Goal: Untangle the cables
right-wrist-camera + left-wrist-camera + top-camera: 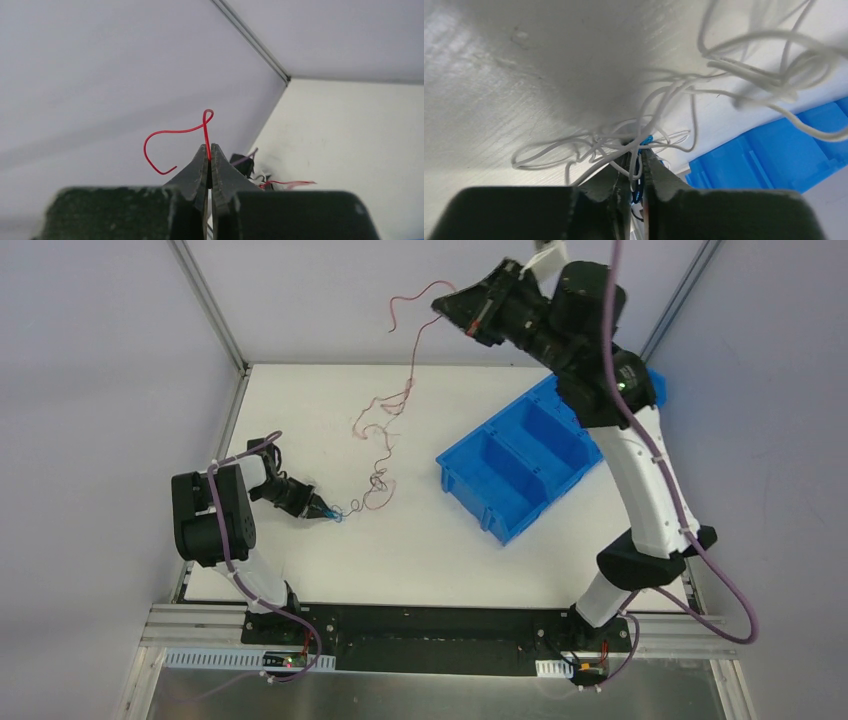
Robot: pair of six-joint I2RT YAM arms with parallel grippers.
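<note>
The cables are thin red, white and blue wires. In the top view the red wire (405,390) runs from a small tangle (378,483) on the white table up to my right gripper (441,307), raised high at the back and shut on it. The right wrist view shows the red wire (206,122) pinched between the closed jaws of the right gripper (209,146), its free end curling left. My left gripper (328,512) sits low on the table at the left. In its wrist view the left gripper (638,149) is shut on white wires (614,145) and a blue wire (645,140).
A blue bin (530,455) with compartments stands on the right half of the table (300,410), below the right arm; it also shows in the left wrist view (774,150). Grey walls with metal frame posts (210,300) enclose the table.
</note>
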